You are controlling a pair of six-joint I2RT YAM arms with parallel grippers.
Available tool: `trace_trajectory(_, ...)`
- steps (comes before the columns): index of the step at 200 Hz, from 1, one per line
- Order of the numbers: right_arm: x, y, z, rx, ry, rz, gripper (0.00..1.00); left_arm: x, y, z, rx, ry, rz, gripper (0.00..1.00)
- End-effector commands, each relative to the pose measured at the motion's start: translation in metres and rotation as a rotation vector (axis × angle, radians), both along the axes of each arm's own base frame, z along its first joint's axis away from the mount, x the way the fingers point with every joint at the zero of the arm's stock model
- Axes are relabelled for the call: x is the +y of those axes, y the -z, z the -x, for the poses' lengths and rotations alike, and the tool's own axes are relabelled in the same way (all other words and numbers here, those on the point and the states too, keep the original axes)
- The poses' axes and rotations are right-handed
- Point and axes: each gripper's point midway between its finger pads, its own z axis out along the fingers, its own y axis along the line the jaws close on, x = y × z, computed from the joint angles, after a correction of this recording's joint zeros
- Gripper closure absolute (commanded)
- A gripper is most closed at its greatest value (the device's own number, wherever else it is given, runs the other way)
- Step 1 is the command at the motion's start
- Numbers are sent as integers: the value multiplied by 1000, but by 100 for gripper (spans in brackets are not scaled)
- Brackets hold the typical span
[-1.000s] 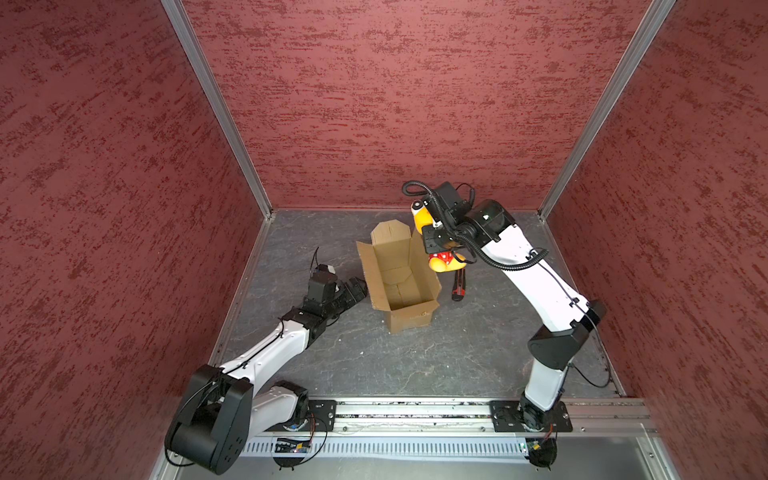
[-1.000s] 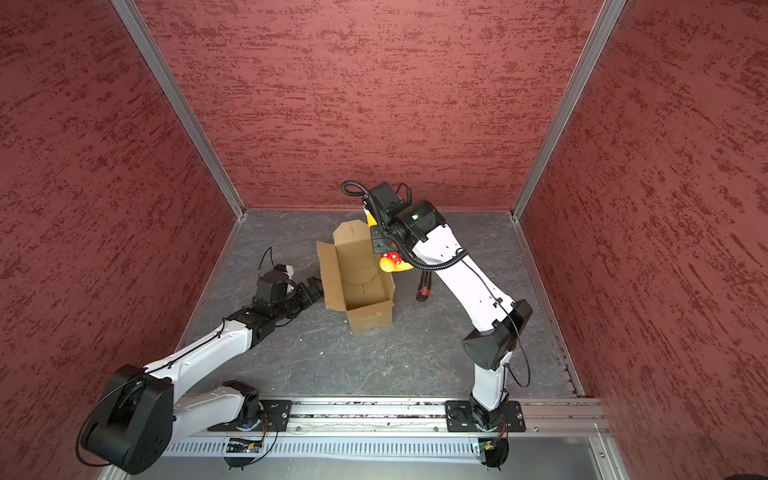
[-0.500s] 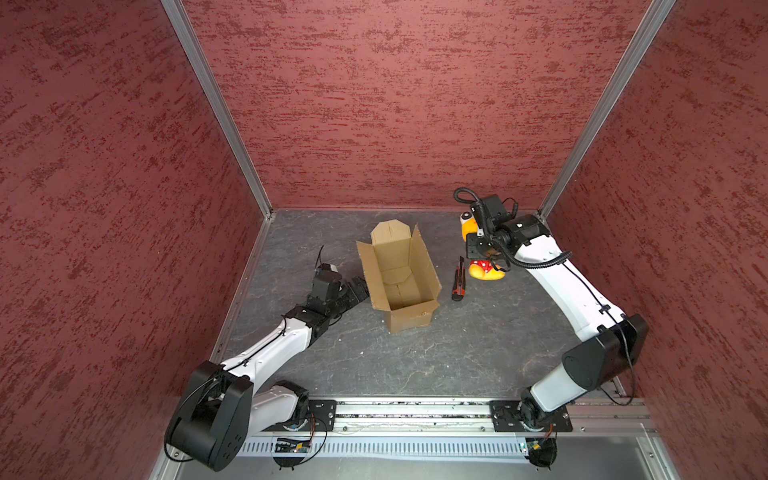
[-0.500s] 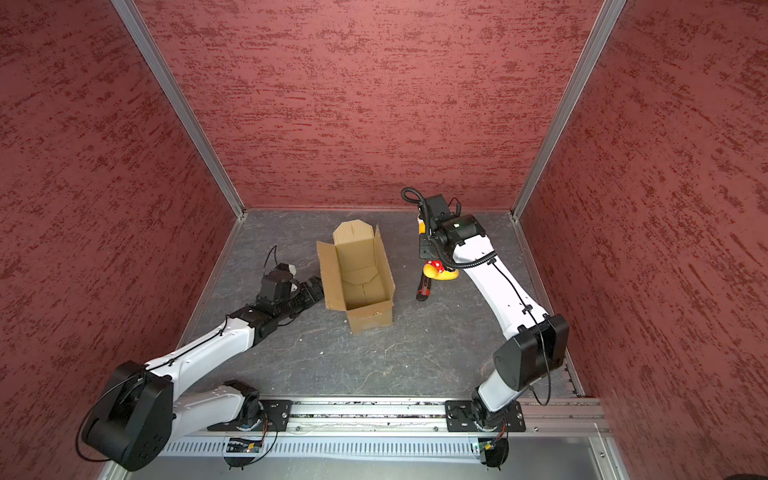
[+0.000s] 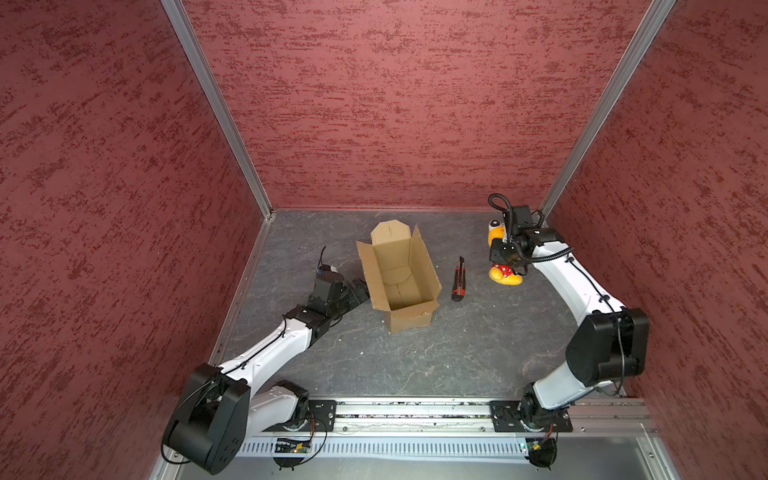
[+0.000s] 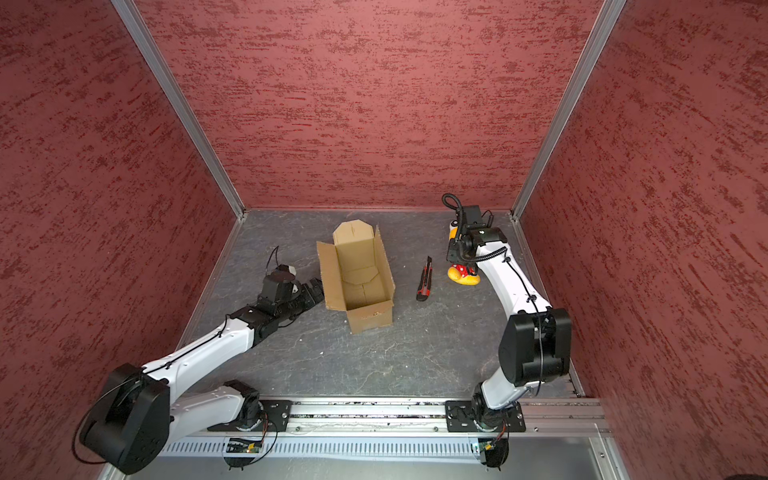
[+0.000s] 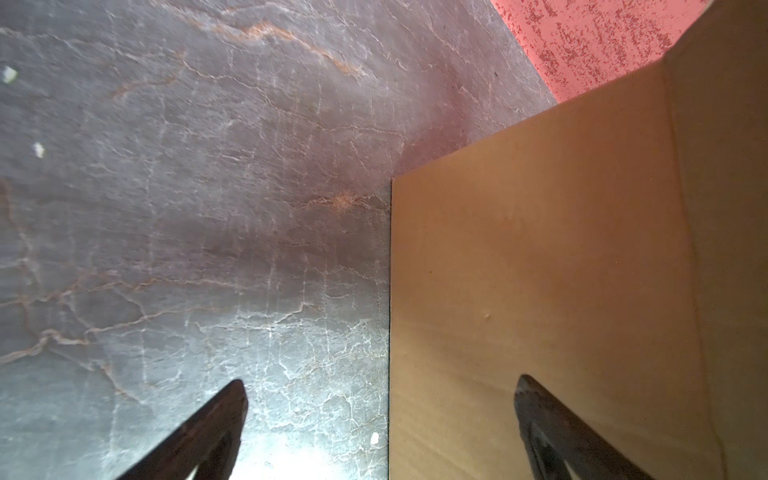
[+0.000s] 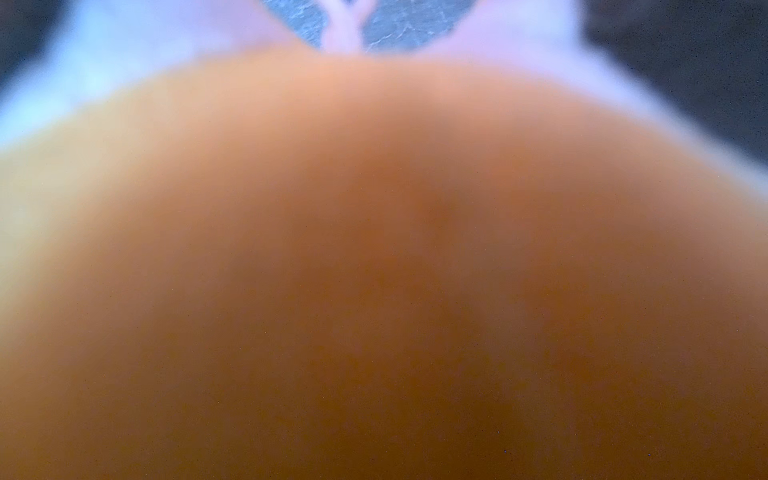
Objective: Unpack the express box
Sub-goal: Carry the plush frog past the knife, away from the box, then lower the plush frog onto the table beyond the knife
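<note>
The express box (image 5: pixel 409 322) stands open and empty in the middle of the bench (image 5: pixel 415 357), a little toward its back edge, flaps spread. The left fingers (image 5: pixel 360 288) are spread wide with nothing in them, just beside the box's left wall; we judge they wait there to steady the carton. The right fingers (image 5: pixel 508 262) are nearly closed on an orange-and-yellow plush toy (image 5: pixel 506 276), held low near the bench's back right corner, probably so it can be set down clear of the box; we cannot tell whether it touches. A utility knife (image 5: pixel 458 279) lies between box and toy. A second earlier the toy hung at the box's right rim; it has since swung out past the knife, while the box and left arm have barely moved.
</note>
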Motion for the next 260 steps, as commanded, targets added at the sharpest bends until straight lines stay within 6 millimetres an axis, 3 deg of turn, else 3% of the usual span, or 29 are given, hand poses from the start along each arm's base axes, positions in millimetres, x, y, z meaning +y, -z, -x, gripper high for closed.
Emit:
trace_trajectory(1,-5,11,-18,-28,-2,-20,93,1,-10,0,-23,-5,-12,0)
trace_trajectory(157,-28,87,-69,56,45,-39,89,16,-10,16,-22,-36,-30,0)
trace_trajectory(260,-31,119,-72,121,40,-40,84,18,-11,19,-20,-44,-30,0)
